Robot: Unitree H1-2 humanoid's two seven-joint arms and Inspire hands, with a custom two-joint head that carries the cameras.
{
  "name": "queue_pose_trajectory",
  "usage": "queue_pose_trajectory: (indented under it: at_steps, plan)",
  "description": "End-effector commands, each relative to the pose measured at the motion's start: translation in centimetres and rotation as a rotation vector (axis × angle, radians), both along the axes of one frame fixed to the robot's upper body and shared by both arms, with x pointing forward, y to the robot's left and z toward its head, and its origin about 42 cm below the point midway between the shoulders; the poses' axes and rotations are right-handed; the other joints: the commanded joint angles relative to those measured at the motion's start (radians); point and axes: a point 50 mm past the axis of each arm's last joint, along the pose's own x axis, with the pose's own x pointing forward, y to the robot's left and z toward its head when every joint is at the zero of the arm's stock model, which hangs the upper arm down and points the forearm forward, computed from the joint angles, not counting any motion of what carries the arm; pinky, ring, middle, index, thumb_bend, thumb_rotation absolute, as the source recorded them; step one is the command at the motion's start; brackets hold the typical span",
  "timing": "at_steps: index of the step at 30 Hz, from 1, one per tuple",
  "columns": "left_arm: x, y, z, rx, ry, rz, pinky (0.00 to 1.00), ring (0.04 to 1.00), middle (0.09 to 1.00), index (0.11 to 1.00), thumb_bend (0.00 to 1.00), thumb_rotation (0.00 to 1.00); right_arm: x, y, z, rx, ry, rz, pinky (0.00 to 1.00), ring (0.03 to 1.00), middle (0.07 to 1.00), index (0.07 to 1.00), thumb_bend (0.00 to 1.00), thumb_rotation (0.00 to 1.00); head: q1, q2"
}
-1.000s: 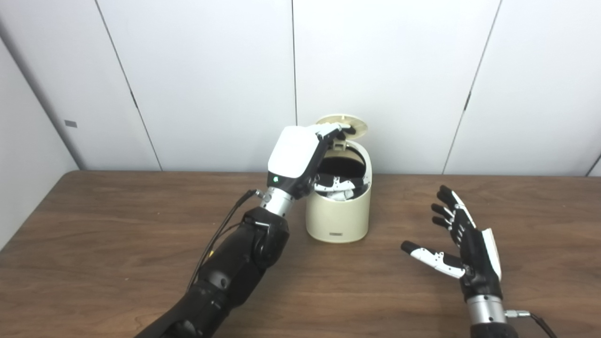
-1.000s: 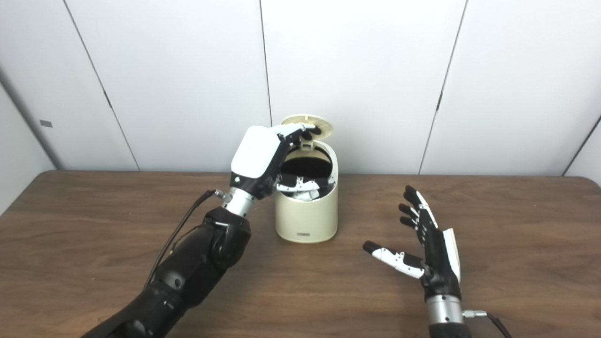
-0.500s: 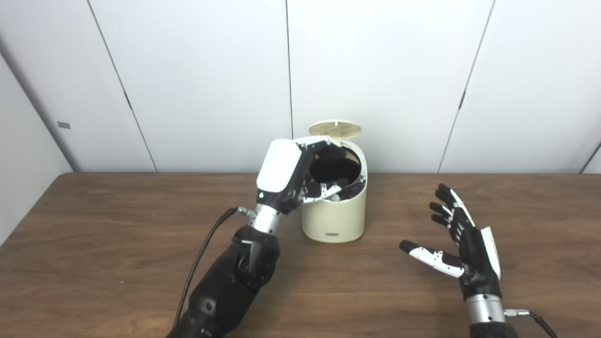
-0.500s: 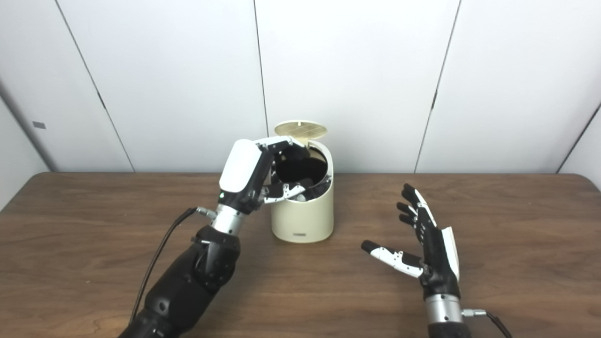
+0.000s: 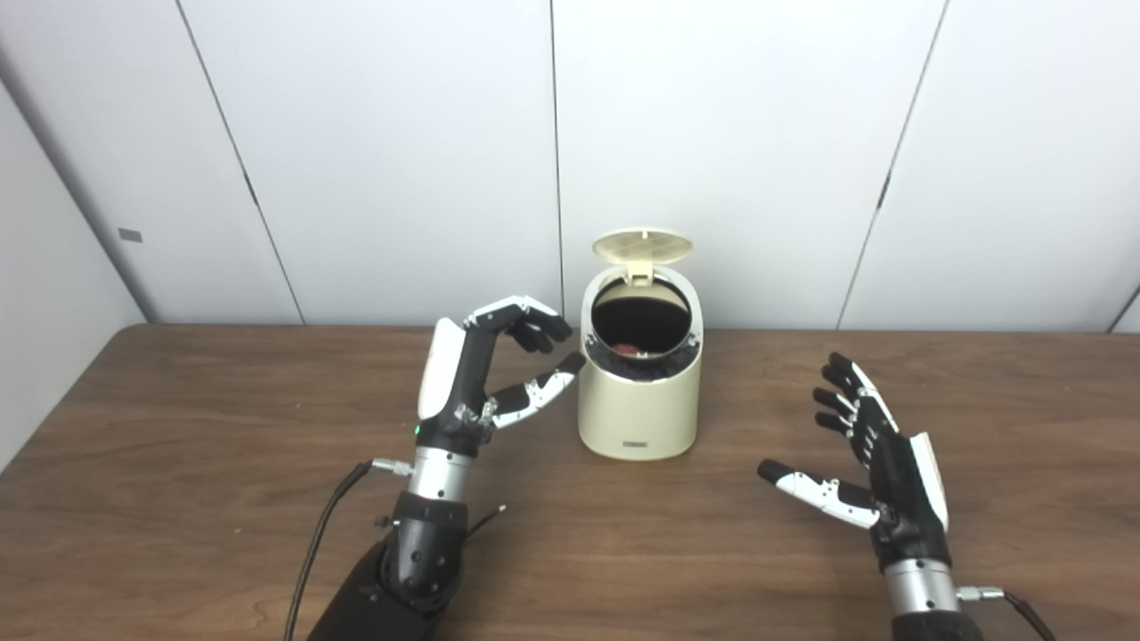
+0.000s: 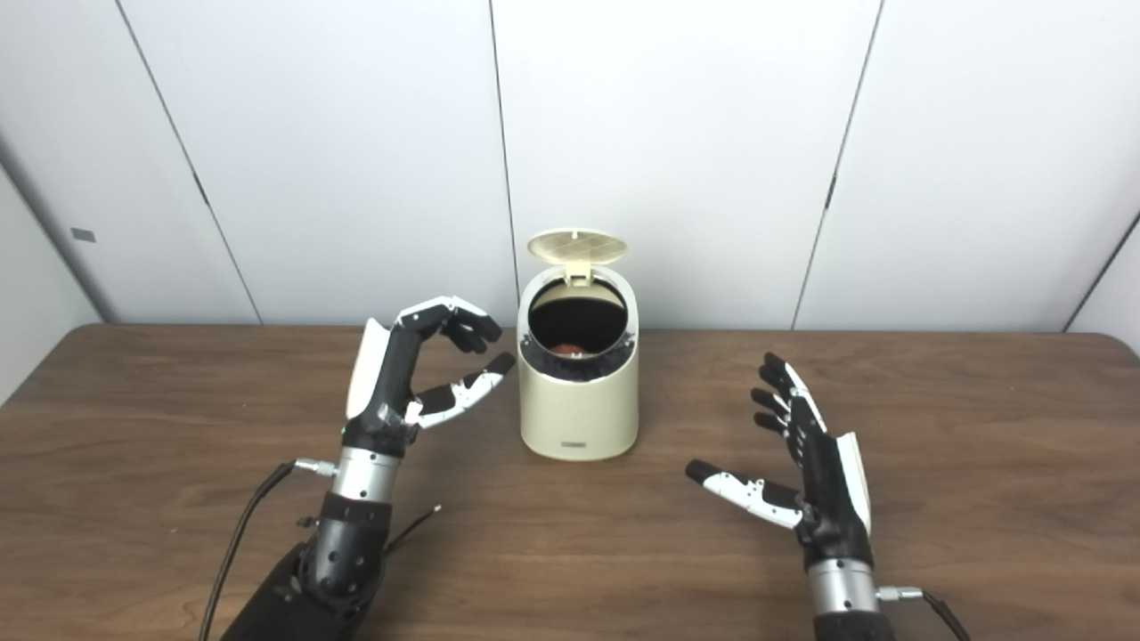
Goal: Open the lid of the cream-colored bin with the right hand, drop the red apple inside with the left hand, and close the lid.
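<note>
The cream-colored bin (image 5: pixel 638 405) stands on the wooden table near the back wall, its round lid (image 5: pixel 643 247) tipped up behind the opening. A bit of the red apple (image 5: pixel 631 348) shows inside the dark interior. My left hand (image 5: pixel 485 374) hovers just left of the bin, fingers curled apart, holding nothing. My right hand (image 5: pixel 877 463) is to the right of the bin and nearer me, palm facing left, fingers spread and empty.
The brown table (image 5: pixel 178 463) runs to a white panelled wall (image 5: pixel 356 133) right behind the bin. A black cable (image 5: pixel 325 525) trails from my left wrist over the tabletop.
My left hand has pulled out of the bin's opening and moved left, away from the rim. The apple now shows inside. My right hand has stayed put.
</note>
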Motion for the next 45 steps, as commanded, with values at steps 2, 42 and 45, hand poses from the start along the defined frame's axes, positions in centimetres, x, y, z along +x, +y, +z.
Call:
queue_pose_trajectory:
  at_steps: [2,42,45]
  plan:
    - [-0.2,1.6,1.6,-0.124,0.034,-0.089,0.53,0.661,0.718,0.640,0.60,0.12,0.7,-0.3,1.9,-0.003,-0.100,0.021,0.78,0.839,0.897,0.900,0.75,0.22,0.005,-0.002]
    - [-4.9,5.6,-5.3,-0.142,0.378,-0.142,0.62,0.750,0.820,0.868,0.70,0.18,10.6,6.1,22.6,-0.686,-0.305,0.262,0.79,0.885,0.896,0.882,0.64,0.60,-0.037,-0.061]
    - [-4.9,5.5,-5.2,-0.138,0.379,-0.141,0.60,0.745,0.821,0.862,0.69,0.15,11.0,6.7,23.3,-0.729,-0.300,0.255,0.80,0.900,0.901,0.884,0.66,0.63,-0.036,-0.061]
